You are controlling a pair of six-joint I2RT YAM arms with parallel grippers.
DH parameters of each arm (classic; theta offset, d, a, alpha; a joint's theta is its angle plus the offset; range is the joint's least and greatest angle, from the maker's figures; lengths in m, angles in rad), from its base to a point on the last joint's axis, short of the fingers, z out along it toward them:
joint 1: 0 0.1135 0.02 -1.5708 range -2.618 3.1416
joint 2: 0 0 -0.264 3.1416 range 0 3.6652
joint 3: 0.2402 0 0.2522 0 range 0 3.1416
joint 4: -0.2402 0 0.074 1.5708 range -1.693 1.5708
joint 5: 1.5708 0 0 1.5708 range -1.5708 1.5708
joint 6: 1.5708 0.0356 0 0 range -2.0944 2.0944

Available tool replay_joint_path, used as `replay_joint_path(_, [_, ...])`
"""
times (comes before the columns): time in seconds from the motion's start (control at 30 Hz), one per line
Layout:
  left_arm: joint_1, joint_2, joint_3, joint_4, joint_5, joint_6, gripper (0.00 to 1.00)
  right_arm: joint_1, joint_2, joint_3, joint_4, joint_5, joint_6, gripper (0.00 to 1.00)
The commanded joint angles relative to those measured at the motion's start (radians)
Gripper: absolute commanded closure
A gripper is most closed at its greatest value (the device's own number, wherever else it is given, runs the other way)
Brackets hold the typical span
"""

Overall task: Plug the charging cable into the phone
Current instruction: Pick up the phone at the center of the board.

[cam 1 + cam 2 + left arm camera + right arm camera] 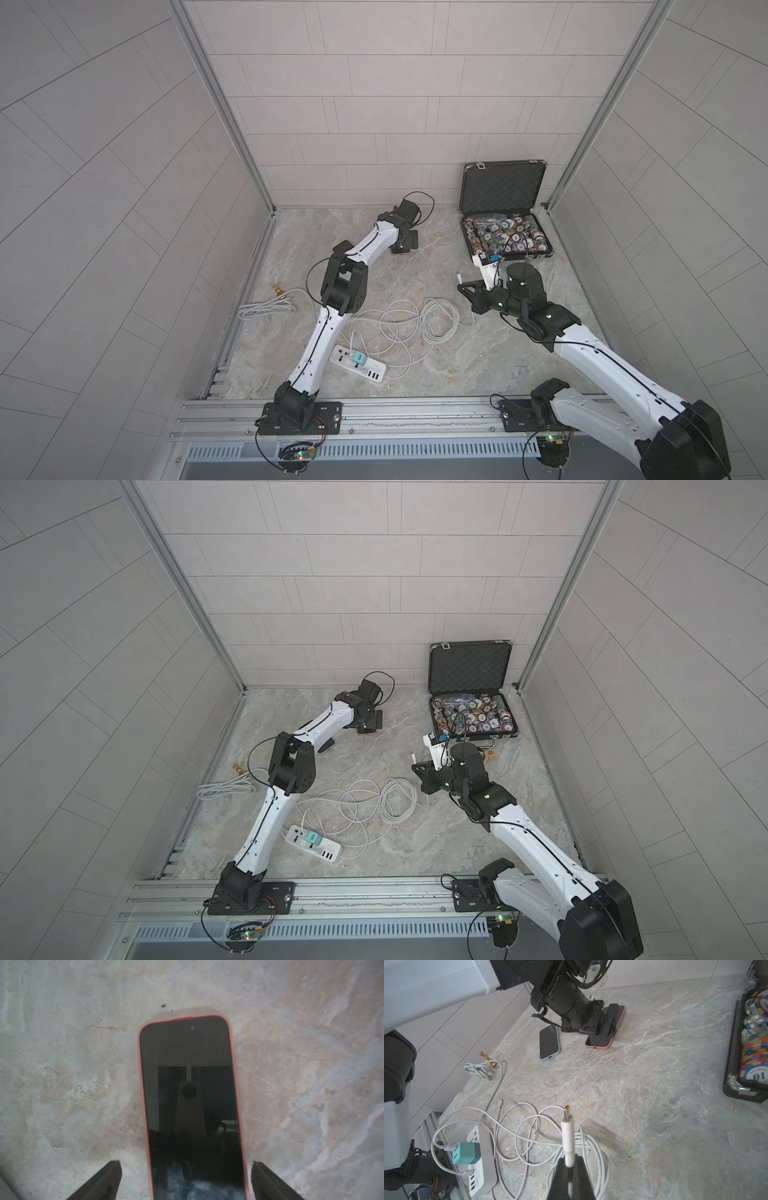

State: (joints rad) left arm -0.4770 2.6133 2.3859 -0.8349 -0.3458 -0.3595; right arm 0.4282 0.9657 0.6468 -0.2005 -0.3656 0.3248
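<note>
Three tiled walls [374,83]; pink phone [191,1095] on tabletop [457,365].

Phone [191,1084] lies left of the case [503,191], behind the cable [568,1136].

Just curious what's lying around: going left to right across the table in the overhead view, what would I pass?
Bundled white cable → power strip → left pincer → open case of poker chips.

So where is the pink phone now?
The pink phone lies flat near the back wall, left of the chip case, straddled by the open left gripper in its wrist view; the blue phone lies close beside it.
</note>
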Motion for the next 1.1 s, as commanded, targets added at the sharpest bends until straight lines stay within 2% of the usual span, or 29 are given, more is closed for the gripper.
replay_joint_path(0.0, [0.006, 0.043, 0.031, -0.036, 0.005, -0.024, 0.0, 0.012, -0.022, -0.016, 0.024, -0.014, 0.026, 0.98])
replay_joint_path(0.27, [0.021, 0.077, 0.045, -0.054, 0.077, -0.062, 0.0, 0.021, -0.039, -0.054, 0.051, -0.012, 0.048, 0.98])
replay_joint_path(0.43, [0.021, 0.064, 0.059, -0.057, 0.087, -0.057, 0.13, 0.021, -0.007, -0.075, 0.099, -0.023, 0.066, 0.98])
replay_joint_path(0.53, [0.025, 0.042, 0.068, -0.068, 0.125, -0.061, 0.21, 0.022, 0.016, -0.084, 0.122, 0.012, 0.095, 0.98])
replay_joint_path(0.87, [0.027, -0.075, 0.009, -0.074, 0.217, -0.159, 0.25, 0.021, 0.118, -0.082, 0.181, 0.065, 0.169, 0.97])
replay_joint_path(1.07, [0.029, -0.153, -0.019, -0.074, 0.329, -0.204, 0.25, 0.022, 0.171, -0.075, 0.225, 0.007, 0.192, 0.96])
